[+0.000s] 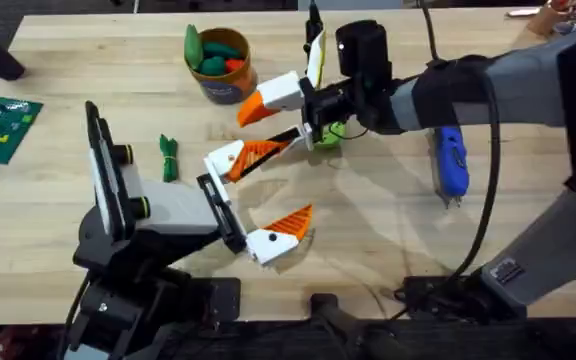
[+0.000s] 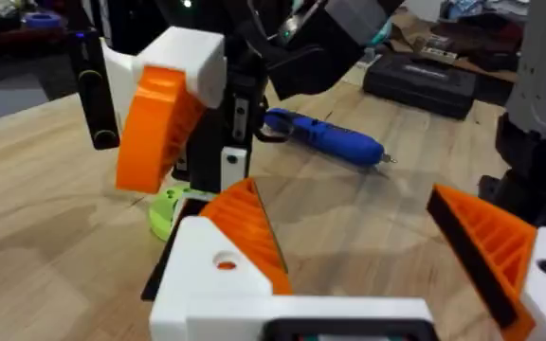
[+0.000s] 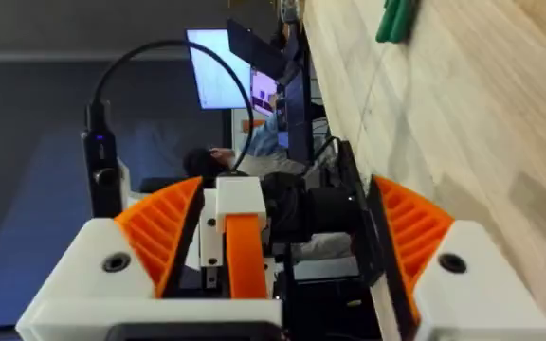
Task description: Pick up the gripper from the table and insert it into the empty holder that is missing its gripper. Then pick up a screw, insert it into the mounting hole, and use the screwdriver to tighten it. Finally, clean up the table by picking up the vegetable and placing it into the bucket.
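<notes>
Both hands near centre; vegetable (image 1: 169,158) lies apart, beside left hand (image 1: 258,195).

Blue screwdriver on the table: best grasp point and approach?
Grip the screwdriver across its thick blue body near mid-length, coming straight down. It lies flat on the table, with its thin bit toward the arms' bases, so the round barrel's long sides are open to fingers.
</notes>
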You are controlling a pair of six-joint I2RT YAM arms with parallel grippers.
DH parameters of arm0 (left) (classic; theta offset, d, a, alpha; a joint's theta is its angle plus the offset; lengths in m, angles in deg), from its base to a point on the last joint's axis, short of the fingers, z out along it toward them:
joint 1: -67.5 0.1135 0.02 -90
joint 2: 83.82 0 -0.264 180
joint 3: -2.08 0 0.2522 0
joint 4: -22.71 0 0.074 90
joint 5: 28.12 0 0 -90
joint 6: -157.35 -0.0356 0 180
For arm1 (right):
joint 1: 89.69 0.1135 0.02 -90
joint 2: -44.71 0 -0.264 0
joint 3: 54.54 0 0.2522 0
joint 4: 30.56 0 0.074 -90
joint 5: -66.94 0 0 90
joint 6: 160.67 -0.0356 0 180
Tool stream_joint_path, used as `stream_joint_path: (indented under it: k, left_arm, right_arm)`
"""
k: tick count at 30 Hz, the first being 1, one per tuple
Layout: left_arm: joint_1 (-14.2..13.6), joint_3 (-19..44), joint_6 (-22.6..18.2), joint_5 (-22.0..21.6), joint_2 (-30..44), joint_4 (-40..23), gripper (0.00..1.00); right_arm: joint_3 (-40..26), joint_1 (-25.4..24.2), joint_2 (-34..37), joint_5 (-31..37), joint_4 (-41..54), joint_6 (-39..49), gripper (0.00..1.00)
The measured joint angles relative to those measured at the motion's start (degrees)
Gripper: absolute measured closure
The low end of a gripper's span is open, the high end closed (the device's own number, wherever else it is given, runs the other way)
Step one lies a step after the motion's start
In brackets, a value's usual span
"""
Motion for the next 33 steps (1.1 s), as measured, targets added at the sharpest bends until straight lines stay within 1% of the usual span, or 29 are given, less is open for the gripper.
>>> stream_joint_path:
  k: [5, 10, 14, 17, 20, 23, 27, 30, 33]
  left_arm:
    - [0.0, 0.0, 0.0, 0.5, 0.0, 0.0, 0.014]
    - [0.0, 0.0, 0.0, 0.6, 0.0, 0.0, 0.014]
    - [0.0, 0.0, 0.0, 0.6, 0.0, 0.0, 0.015]
    - [0.0, 0.0, 0.0, 0.6, 0.0, 0.0, 0.014]
    - [0.0, 0.0, 0.0, 0.6, 0.0, 0.0, 0.014]
    - [0.0, 0.0, 0.0, 0.6, 0.0, 0.0, 0.015]
    - [0.0, 0.0, 0.0, 0.6, 0.0, 0.0, 0.015]
    - [0.0, 0.0, 0.0, 0.6, 0.0, 0.0, 0.014]
    - [0.0, 0.0, 0.0, 0.6, 0.0, 0.0, 0.014]
  right_arm:
    - [0.0, -0.6, 0.0, -2.1, 0.0, -0.6, 0.008]
    - [0.0, -1.2, 0.0, -6.4, 0.0, -0.8, 0.008]
    - [0.3, -1.4, 0.0, -8.6, -0.1, -0.9, 0.008]
    - [2.0, -1.5, -0.3, -9.4, -0.1, -0.8, 0.008]
    - [5.1, -2.3, -1.8, -9.7, 0.2, -0.7, 0.008]
    - [7.8, -4.4, -4.7, -9.9, 0.3, 0.1, 0.008]
    - [8.4, -6.7, -7.6, -9.9, -0.3, 1.3, 0.007]
    - [8.4, -6.4, -7.9, -9.9, -0.3, 2.0, 0.007]
    - [8.4, -5.0, -7.9, -9.8, -0.5, 3.0, 0.007]
